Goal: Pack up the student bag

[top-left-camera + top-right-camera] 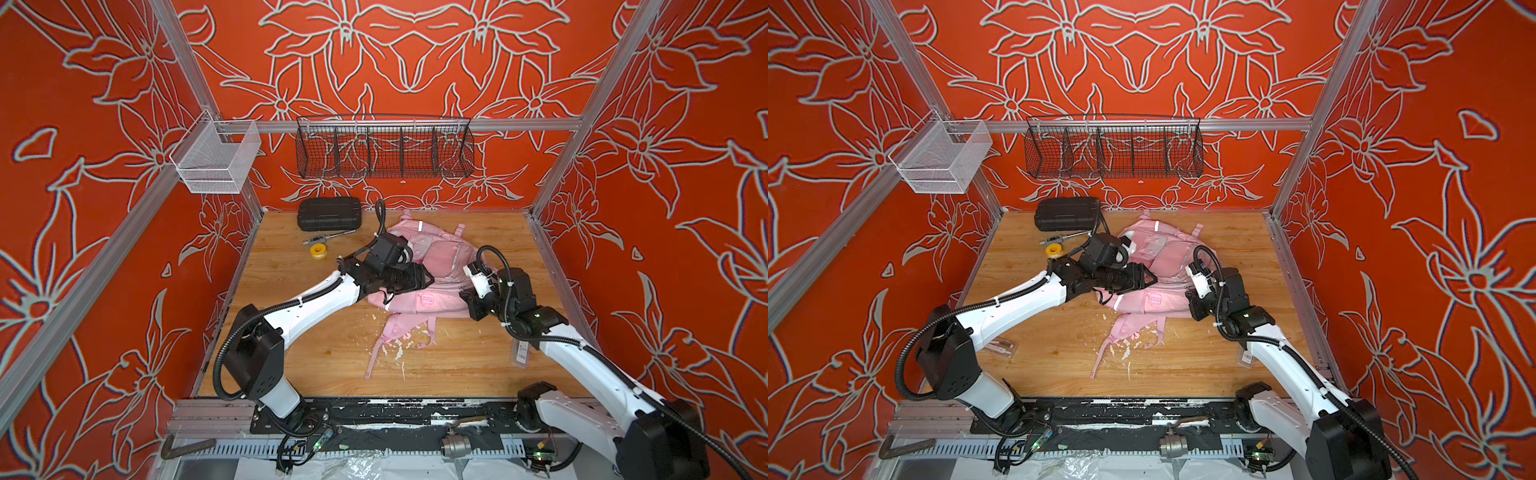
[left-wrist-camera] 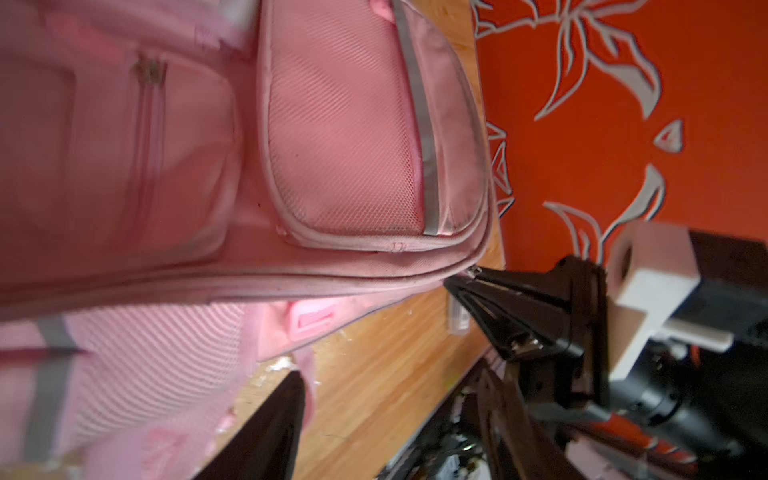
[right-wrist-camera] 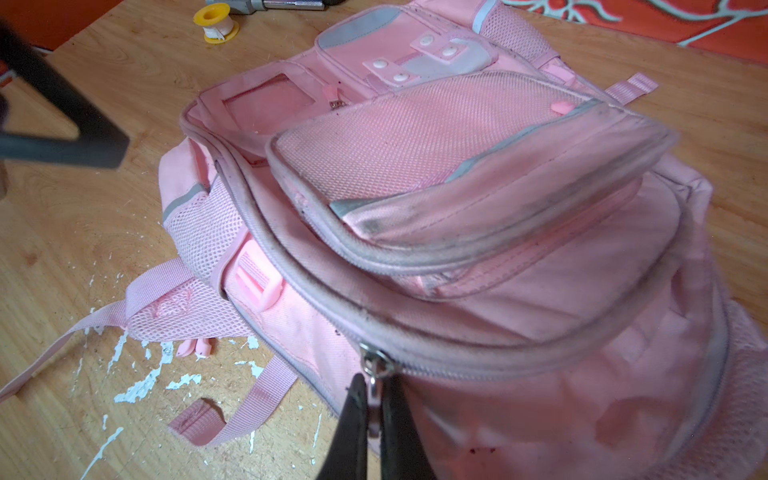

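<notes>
The student bag (image 1: 440, 257) (image 1: 1167, 259) is a pale-pink backpack lying flat at the middle of the wooden table, straps trailing toward the front. My left gripper (image 1: 424, 276) (image 1: 1149, 276) hovers over its left side, open, with mostly bare wood between the fingers (image 2: 286, 419) in the left wrist view. My right gripper (image 3: 373, 388) (image 1: 466, 297) sits at the bag's right edge, shut on the metal zipper pull (image 3: 374, 365) of the main zipper. Mesh pockets and grey trim of the bag (image 2: 332, 124) (image 3: 415, 145) fill both wrist views.
A black ribbed case (image 1: 329, 214) stands at the back left, with a metal tool (image 1: 328, 237) and a yellow tape roll (image 1: 318, 250) in front of it. Wire baskets (image 1: 384, 149) hang on the back and left rails. A clear packet (image 1: 521, 353) lies by the right arm.
</notes>
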{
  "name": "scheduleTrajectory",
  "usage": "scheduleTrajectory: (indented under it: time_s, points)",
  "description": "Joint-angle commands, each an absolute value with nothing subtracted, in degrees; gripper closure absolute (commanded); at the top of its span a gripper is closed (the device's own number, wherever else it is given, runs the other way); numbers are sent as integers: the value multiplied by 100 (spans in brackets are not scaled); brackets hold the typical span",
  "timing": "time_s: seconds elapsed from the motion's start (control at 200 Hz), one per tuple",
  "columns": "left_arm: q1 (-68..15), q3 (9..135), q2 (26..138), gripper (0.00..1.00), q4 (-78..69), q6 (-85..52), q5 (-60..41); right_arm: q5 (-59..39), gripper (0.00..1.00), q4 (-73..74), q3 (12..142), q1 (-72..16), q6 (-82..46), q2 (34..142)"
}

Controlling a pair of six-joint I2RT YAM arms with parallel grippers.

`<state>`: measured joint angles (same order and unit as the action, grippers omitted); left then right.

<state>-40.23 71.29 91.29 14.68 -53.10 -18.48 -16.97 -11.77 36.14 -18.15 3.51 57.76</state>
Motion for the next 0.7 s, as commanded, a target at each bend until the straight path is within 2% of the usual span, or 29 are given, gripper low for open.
scheduleTrajectory:
  time_s: [0.0, 0.235, 0.4, 0.565, 0.696]
  points:
    - [-4296, 6773, 9161, 36, 415, -7888, -1147, -1827, 100, -822, 3719, -1854, 291, 5674]
    - [-4647, 6886, 9576, 36, 109, -8858, -280, -1938, 100, -728, 3568, -1861, 254, 5494]
    - [-4685, 7150, 10052, 41, 53, -9096, -253, -1977, 100, -743, 3499, -1863, 255, 5453]
    - [-4696, 7404, 10489, 58, -9, -9189, -254, -1982, 100, -773, 3484, -1889, 247, 5440]
    - [-4685, 7585, 10676, 78, 127, -9147, -348, -1900, 100, -793, 3472, -1890, 190, 5375]
